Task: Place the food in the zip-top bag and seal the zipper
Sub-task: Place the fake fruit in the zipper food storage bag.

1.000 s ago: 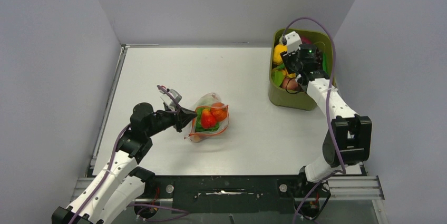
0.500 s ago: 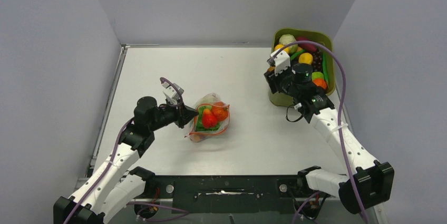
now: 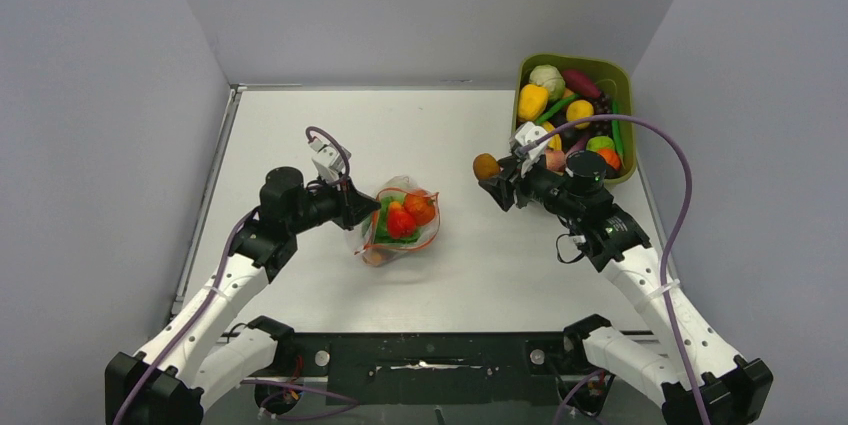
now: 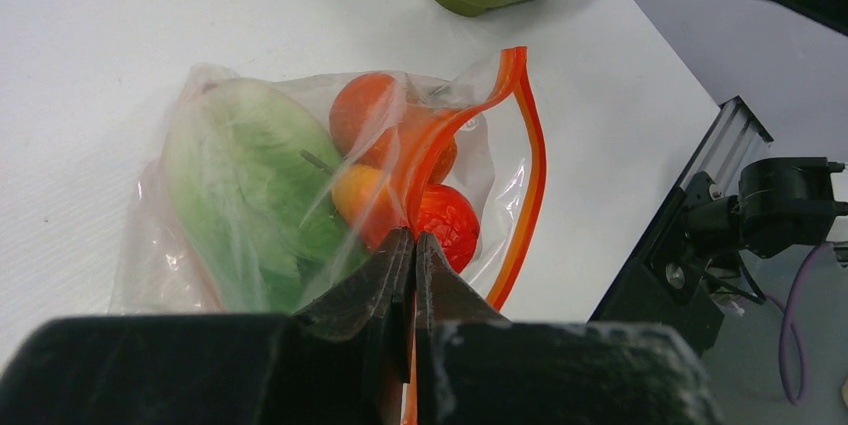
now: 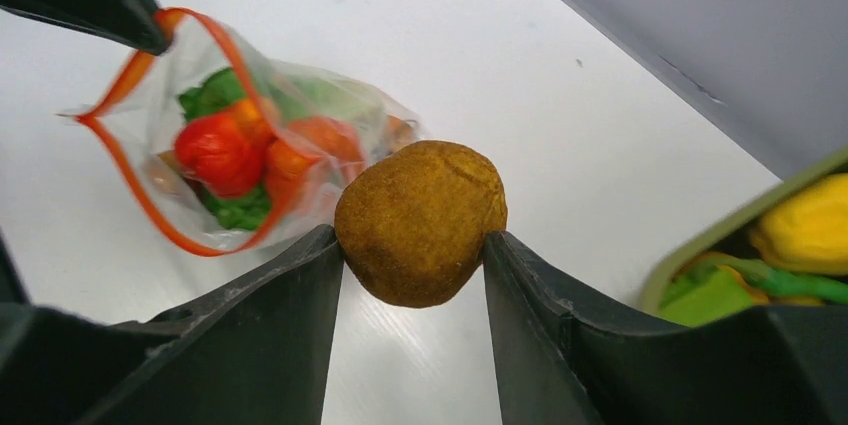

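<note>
The left gripper is pinching the zipper of the zip-top bag, its jaws closed on the orange-red strip, at centre-left of the top view. Red, orange and green food pieces are lying inside the bag. The right gripper is clamping a brown rounded food, possibly a potato. It is hovering over the desk between the bag and the olive tub at upper right.

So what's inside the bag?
Through the clear bag: a green leafy veggie, an orange piece, a smaller yellow-orange one and a bumpy red one. They're piled up, so anything beneath is hidden. The brown piece is outside, in the right gripper.
</note>
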Tool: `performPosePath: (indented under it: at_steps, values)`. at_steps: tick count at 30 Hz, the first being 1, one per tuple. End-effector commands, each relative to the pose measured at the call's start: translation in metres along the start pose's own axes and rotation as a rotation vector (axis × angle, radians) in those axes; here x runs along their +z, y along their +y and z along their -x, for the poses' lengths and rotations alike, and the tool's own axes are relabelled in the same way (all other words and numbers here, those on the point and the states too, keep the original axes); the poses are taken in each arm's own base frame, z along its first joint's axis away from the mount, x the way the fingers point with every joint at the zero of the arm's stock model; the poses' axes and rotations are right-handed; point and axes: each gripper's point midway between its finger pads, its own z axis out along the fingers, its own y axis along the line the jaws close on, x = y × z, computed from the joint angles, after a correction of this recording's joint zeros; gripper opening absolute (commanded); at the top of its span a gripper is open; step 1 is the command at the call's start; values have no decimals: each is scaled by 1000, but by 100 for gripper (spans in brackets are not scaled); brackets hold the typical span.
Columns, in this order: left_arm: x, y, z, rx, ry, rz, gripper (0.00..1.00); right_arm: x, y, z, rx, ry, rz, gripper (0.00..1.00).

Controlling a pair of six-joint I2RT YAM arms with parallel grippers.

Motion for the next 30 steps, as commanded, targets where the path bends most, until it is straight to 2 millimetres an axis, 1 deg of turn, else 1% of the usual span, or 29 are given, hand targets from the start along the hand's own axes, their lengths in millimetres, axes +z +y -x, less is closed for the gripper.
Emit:
performPosePath:
  at_steps: [1,7,9,12,14,16,19,23,26,30]
  values:
    - [-2,-15,39,14,-85,-31,0,3,42,25,30,-118,142,44]
    - [-5,-22,47,16,-100,-48,0,11,87,36,46,-174,282,45]
    - [-6,-23,48,15,-105,-50,0,17,99,37,47,-192,310,45]
    - [-8,-25,48,5,-100,-55,0,29,110,36,41,-208,344,45]
    - [-8,-27,47,-5,-95,-64,0,40,116,33,35,-193,367,46]
    - [-9,-30,46,-8,-91,-80,0,49,119,34,23,-192,384,46]
    - [-11,-34,47,-13,-108,-94,0,61,121,31,11,-195,396,47]
    - [-13,-37,50,-15,-124,-102,0,80,127,13,-26,-182,444,48]
    - [-13,-38,50,-17,-121,-108,0,94,132,4,-49,-172,480,48]
    - [-14,-42,50,-10,-121,-130,0,113,125,-6,-66,-158,450,48]
